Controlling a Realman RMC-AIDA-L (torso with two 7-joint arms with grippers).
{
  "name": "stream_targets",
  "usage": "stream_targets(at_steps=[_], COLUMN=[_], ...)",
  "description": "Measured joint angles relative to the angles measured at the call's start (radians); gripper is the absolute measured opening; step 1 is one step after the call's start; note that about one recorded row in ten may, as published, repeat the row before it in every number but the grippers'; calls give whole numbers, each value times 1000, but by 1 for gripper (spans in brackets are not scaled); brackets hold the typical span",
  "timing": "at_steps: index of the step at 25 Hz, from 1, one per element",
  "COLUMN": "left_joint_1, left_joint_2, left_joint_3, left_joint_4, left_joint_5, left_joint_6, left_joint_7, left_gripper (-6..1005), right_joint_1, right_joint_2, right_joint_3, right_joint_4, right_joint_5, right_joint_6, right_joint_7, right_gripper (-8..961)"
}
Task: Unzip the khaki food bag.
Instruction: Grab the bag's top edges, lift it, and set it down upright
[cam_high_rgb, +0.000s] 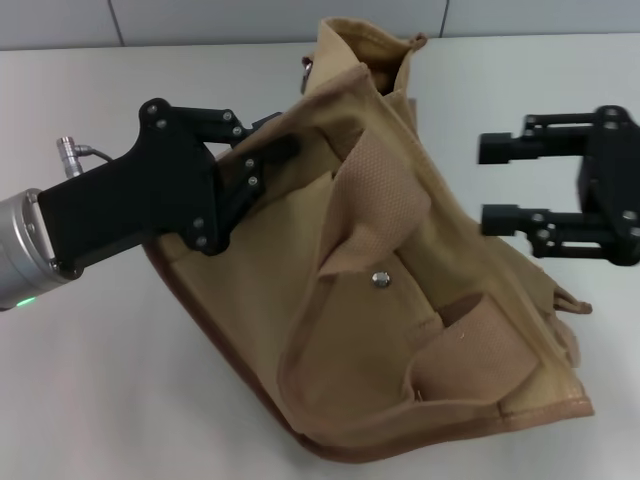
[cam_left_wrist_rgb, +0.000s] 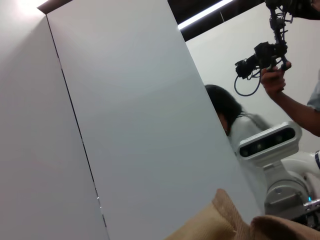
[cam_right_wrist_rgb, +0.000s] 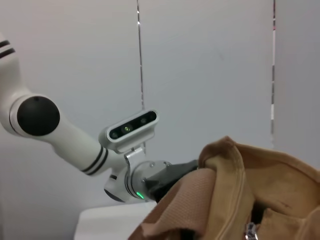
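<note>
The khaki food bag (cam_high_rgb: 400, 300) is held tilted over the white table, its front pocket with the silver snap (cam_high_rgb: 380, 280) facing up and its mouth toward the back. One wide handle (cam_high_rgb: 385, 195) folds over the front. My left gripper (cam_high_rgb: 275, 150) is shut on the bag's upper left edge. My right gripper (cam_high_rgb: 500, 182) is open and empty, just right of the bag and not touching it. The right wrist view shows the bag's top (cam_right_wrist_rgb: 250, 190) with a metal zipper pull (cam_right_wrist_rgb: 250, 231) and my left gripper (cam_right_wrist_rgb: 170, 175) partly hidden behind the fabric.
The white table (cam_high_rgb: 100, 380) stretches around the bag. Another part of the wide handle (cam_high_rgb: 480, 345) lies across the bag's lower front. In the left wrist view, a wall panel (cam_left_wrist_rgb: 125, 125) fills most of the picture, with a person holding a camera rig (cam_left_wrist_rgb: 265, 55) behind.
</note>
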Motion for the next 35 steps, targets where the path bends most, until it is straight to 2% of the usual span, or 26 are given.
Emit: stream_targets(at_steps=[6,17,26,35], left_joint_1=[-15,-30,-20,-18], left_joint_2=[0,0,0,1], left_joint_3=[2,11,7,11], left_joint_4=[-7,-12,-5,-2], left_joint_5=[0,-2,-3,-15], left_joint_6=[-7,-7,-2,0], left_joint_7=[0,-1,-1,-2], left_gripper=[57,57,57,57], right_joint_1=[-19,57,76,53], right_joint_2=[-3,-4,-13,-13], right_joint_3=[1,-34,-21,82], right_joint_4=[-8,20,5,-36], right_joint_5=[25,-31,-50,-41], right_joint_6=[2,34,25,-61], right_joint_7=[2,8,52,68], right_gripper=[603,612,609,606])
